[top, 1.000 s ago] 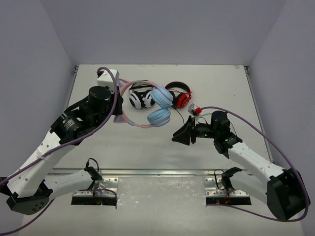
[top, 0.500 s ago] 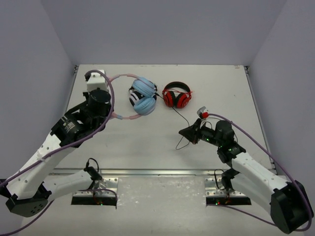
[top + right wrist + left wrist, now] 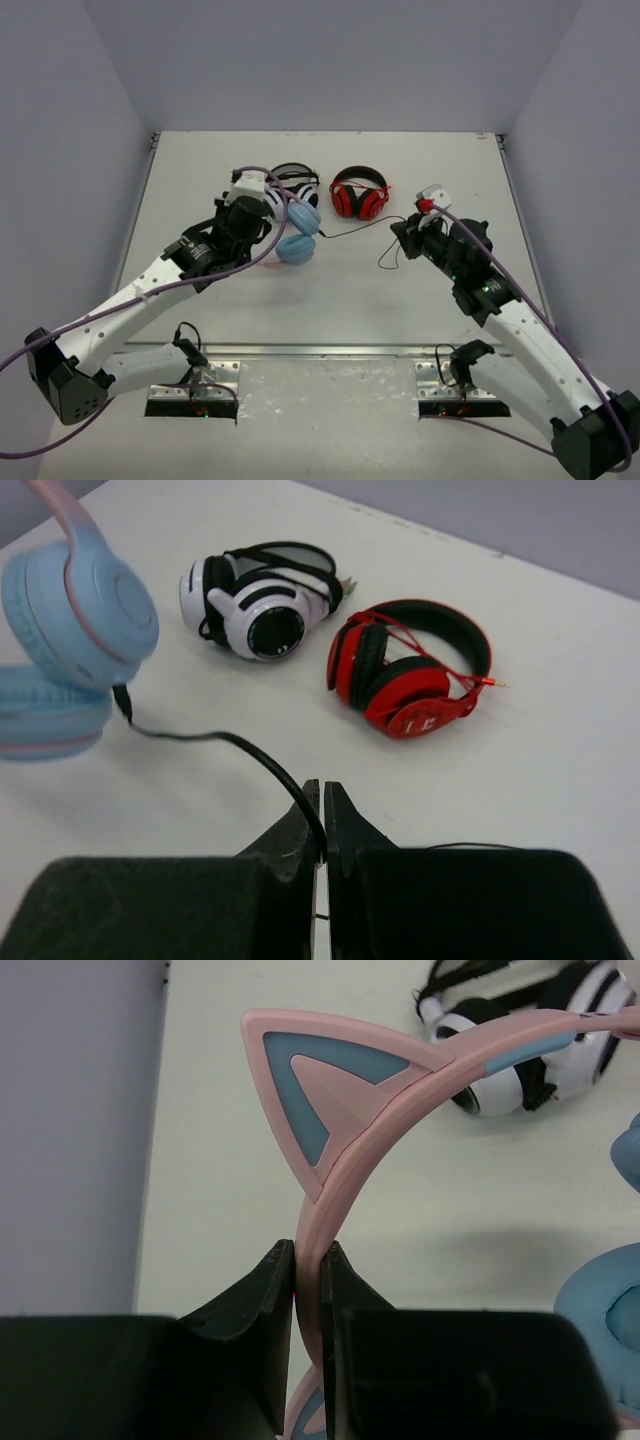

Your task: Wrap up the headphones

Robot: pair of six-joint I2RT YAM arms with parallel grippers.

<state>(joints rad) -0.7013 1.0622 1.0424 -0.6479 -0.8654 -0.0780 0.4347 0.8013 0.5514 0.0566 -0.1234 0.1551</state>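
Note:
The headphones have a pink cat-ear headband and light blue ear cups. My left gripper is shut on the headband just below one cat ear and holds the headphones left of the table's middle. The thin black cable runs from the upper cup rightwards to my right gripper. That gripper is shut on the cable, and a slack loop hangs below it. The blue cups show at the left of the right wrist view.
White-and-black headphones lie just behind the blue cups, partly hidden by my left wrist; they also show in the right wrist view. Red-and-black headphones lie at the back centre, close to the cable's path.
My left gripper has carried the headphones down and a little nearer, in front of the white-and-black pair. My right gripper has shut on the cable and moved away from me and up with it.

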